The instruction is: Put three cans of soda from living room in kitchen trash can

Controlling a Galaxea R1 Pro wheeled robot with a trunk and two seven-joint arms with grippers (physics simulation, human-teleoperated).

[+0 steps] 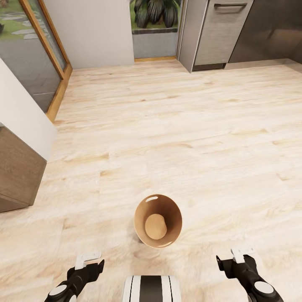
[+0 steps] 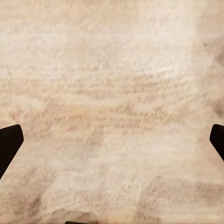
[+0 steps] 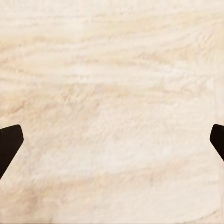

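Note:
The tash can [image 1: 168,208] stands upright on the pale wood floor, right in front of my trunk; its brown-copper inside shows down to the bottom with nothing in it. My left gripper [image 1: 90,262] hangs low to the bin's left and my right gripper [image 1: 235,256] low to its right, both apart from it. In the left wrist view the left gripper [image 2: 112,140] is open over bare floor, its dark fingertips [image 2: 9,144] at the picture's sides. The right gripper [image 3: 112,140] is likewise open, with nothing held. The three cans of soda are out of view.
Dark grey kitchen cabinets [image 1: 221,33] line the far right. A white-topped wooden unit [image 1: 19,142] juts in at the left, beside a wood-framed glass door [image 1: 35,63]. A window with plants [image 1: 155,16] is straight ahead. Open floor [image 1: 176,126] lies between.

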